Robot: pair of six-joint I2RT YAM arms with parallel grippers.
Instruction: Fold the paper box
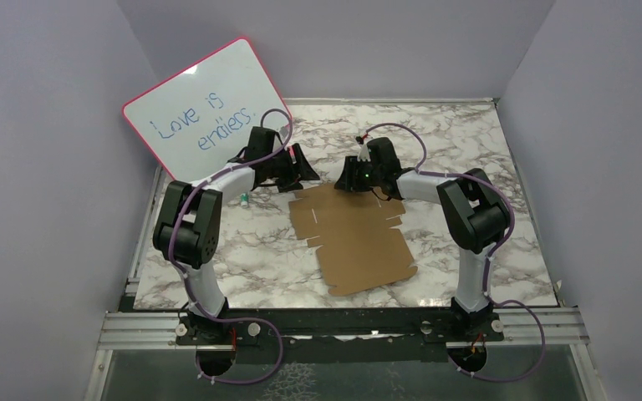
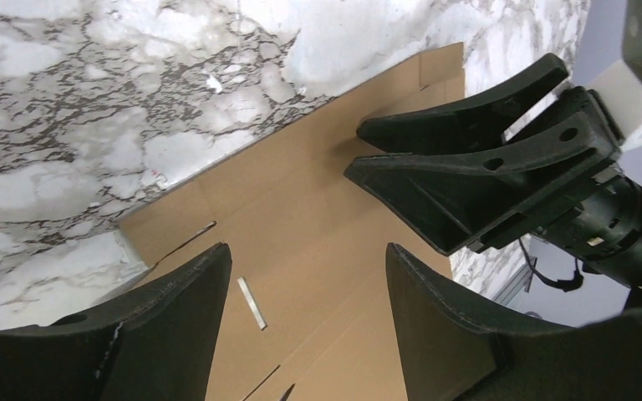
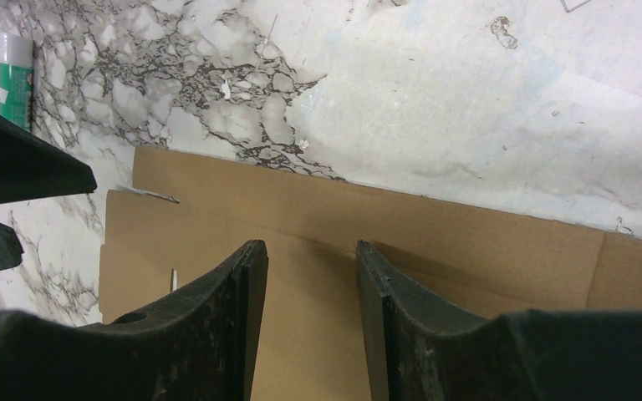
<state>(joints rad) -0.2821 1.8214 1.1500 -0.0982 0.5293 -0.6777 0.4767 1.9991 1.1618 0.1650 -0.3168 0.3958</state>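
Paper box: brown, flat, not folded up yet, lying open on the marble table, with little slits and tabs along its sides. Left gripper: just above the far left corner of the box, fingers spread wide, nothing between them. Right gripper: above the far edge of the box, facing the left one, fingers a little apart, nothing held; touching the box or not, cannot tell. Small green and white tube: on the table just left of the box. Whiteboard with a pink rim and blue writing: leaning up, far left of the box, behind the left gripper.
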